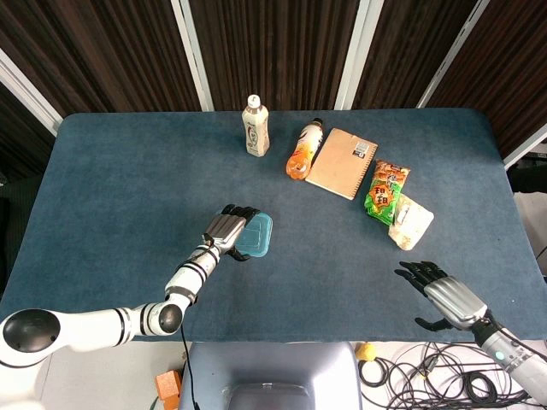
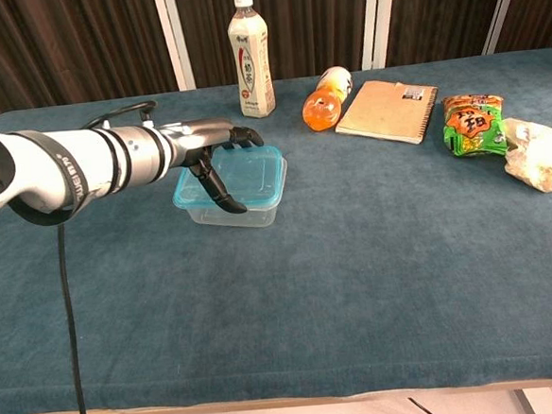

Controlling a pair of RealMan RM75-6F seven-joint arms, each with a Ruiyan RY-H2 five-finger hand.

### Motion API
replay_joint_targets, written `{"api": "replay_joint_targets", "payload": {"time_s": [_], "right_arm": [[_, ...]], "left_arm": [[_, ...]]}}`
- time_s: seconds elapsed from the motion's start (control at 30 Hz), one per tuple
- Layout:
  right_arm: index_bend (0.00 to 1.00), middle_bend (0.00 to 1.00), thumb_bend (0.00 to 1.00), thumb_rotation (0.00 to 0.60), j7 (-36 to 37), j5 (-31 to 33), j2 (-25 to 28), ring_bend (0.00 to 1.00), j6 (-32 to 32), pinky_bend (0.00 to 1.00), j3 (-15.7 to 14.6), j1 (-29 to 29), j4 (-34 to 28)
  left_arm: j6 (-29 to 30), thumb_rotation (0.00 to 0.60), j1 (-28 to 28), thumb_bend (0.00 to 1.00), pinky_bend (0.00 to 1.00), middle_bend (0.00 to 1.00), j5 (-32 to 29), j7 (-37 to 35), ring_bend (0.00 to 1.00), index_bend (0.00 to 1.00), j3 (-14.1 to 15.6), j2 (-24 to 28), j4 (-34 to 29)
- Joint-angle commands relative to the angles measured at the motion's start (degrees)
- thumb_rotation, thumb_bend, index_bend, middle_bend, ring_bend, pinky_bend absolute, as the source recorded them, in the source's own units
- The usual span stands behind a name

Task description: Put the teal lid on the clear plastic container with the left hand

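Teal lid (image 2: 243, 172): we see it lying on top of the clear plastic container (image 2: 240, 209), directly under the fingers of the left hand (image 2: 213, 150); in the chest view it looks roughly level on the rim, but we cannot confirm it is seated.
Clear plastic container, views: only the chest view shows its transparent walls below the lid; from the head view the lid (image 1: 255, 236) covers it and we cannot make out the container at all.
Left hand: palm down over the near-left part of the lid, fingers extended along the top and the thumb hanging down the container's front side. We read it as holding the lid at its left edge; the head view (image 1: 229, 229) shows only the back of the hand, so the contact itself is hidden there.
Right hand (image 1: 444, 297): well apart from the lid, far to the right at the near table edge, fingers spread and holding nothing. Seen only in the head view.
Table (image 2: 374, 257): blue cloth surface.
Milk tea bottle (image 2: 250, 56): upright, beyond the left hand.
Orange drink bottle (image 2: 325, 99): lying down, beyond and right of the left hand.
Notebook (image 2: 388, 99): flat, just beside the orange bottle, further right.
Green snack bag (image 2: 473, 123): further right again.
Pale wrapped packet (image 2: 542, 156): touching the snack bag, at the far right.
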Motion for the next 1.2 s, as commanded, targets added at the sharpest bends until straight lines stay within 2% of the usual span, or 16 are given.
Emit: {"api": "replay_joint_targets", "payload": {"time_s": [0.03, 0.1, 0.37, 0.47, 0.63, 1.2], "right_arm": [[0.00, 0.00, 0.20, 0.600, 0.1, 0.0, 0.1, 0.00, 0.0, 0.00, 0.0, 0.0, 0.0], [0.00, 0.00, 0.20, 0.600, 0.2, 0.0, 0.2, 0.00, 0.0, 0.00, -0.1, 0.0, 0.0], [0.00, 0.00, 0.20, 0.600, 0.6, -0.2, 0.4, 0.00, 0.2, 0.00, -0.2, 0.0, -0.2], [0.00, 0.00, 0.20, 0.600, 0.6, -0.3, 0.5, 0.00, 0.3, 0.00, -0.2, 0.0, -0.3], [0.00, 0.00, 0.20, 0.600, 0.7, -0.3, 0.5, 0.00, 0.0, 0.00, -0.2, 0.1, -0.5], [0.00, 0.00, 0.20, 0.600, 0.8, -0.5, 0.8, 0.00, 0.2, 0.00, -0.3, 0.2, -0.8]], "left_arm": [[0.2, 0.600, -0.1, 0.28, 0.00, 0.55, 0.1, 0.0, 0.29, 0.21, 0.0, -0.2, 0.1], [0.4, 0.600, -0.2, 0.28, 0.00, 0.46, 0.3, -0.1, 0.23, 0.15, 0.1, -0.3, 0.1], [0.9, 0.600, -0.2, 0.25, 0.00, 0.22, 0.2, -0.1, 0.06, 0.00, 0.1, -0.3, -0.1], [1.1, 0.600, -0.1, 0.24, 0.00, 0.13, 0.2, -0.3, 0.00, 0.00, 0.0, 0.0, -0.4], [1.6, 0.600, 0.2, 0.24, 0.00, 0.01, 0.9, -0.7, 0.00, 0.00, -0.1, 0.3, -0.7], [1.3, 0.600, -0.4, 0.21, 0.00, 0.00, -1.0, 0.3, 0.00, 0.00, 0.6, 1.0, -1.8]]}}
